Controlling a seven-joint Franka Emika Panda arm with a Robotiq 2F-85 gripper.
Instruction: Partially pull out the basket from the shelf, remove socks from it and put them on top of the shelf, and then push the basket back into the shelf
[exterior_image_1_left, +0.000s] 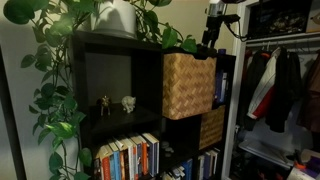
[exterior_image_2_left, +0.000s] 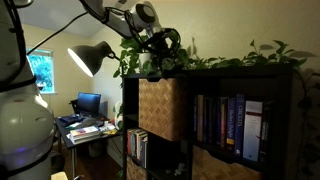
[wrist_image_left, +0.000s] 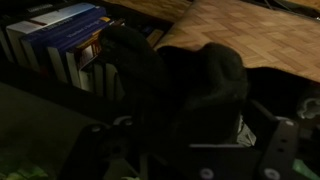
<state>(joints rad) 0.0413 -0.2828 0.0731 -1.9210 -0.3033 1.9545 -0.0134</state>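
Rough woven basket (exterior_image_1_left: 188, 85), matt dark wooden shelf (exterior_image_1_left: 78, 95), perhaps glossy book spines (exterior_image_1_left: 128, 157)

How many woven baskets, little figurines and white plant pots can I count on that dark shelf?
Woven baskets: 3, the pulled-out basket and the two lower baskets
Small figurines: 2, a dark figurine and a white figurine
White plant pot: 1
Total: 6
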